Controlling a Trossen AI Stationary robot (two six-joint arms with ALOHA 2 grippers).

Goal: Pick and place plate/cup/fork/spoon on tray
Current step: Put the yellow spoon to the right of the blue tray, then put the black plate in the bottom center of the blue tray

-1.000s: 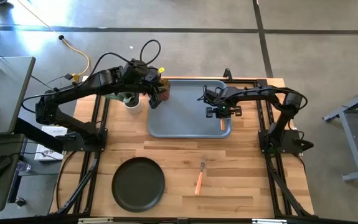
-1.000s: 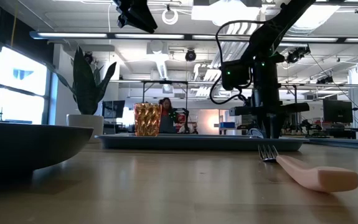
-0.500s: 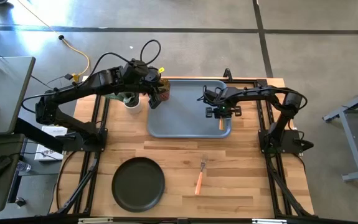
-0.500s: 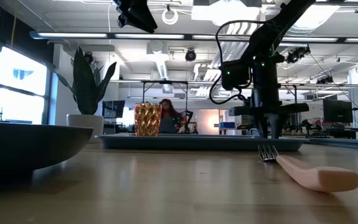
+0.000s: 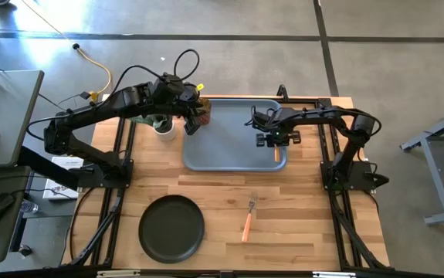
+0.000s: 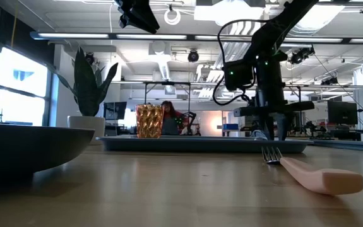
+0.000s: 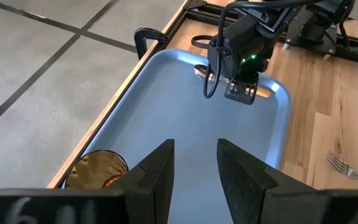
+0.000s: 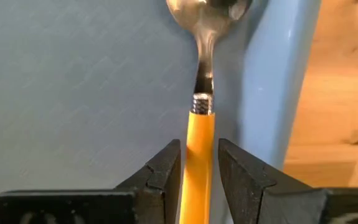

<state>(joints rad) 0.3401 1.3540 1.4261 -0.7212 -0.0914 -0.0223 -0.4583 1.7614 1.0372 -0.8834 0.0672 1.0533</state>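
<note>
The blue-grey tray (image 5: 222,147) lies at the table's far middle. The amber cup (image 6: 149,121) stands upright in its far left corner. My left gripper (image 5: 193,120) hangs open and empty above the cup (image 7: 94,171). My right gripper (image 5: 276,143) is low over the tray's right side, part open around the spoon (image 8: 200,124), whose orange handle (image 5: 276,154) shows beside the right rim. The dark plate (image 5: 171,228) rests flat at the near left. The fork (image 5: 247,220) lies flat on the table, near the middle. My right gripper straddles the spoon's orange handle (image 8: 200,155) with its two fingers, just behind the metal collar. The fingers come from above, pointing down, and lie across the handle. The metal bowl (image 8: 207,9) is down at the tray floor, close to the tray's right rim (image 8: 278,93).
A white pot with a green plant (image 5: 162,123) stands just left of the tray, under my left arm. The plate's rim (image 6: 23,148) and the fork (image 6: 307,173) fill the near table. Bare wood lies between them and the tray.
</note>
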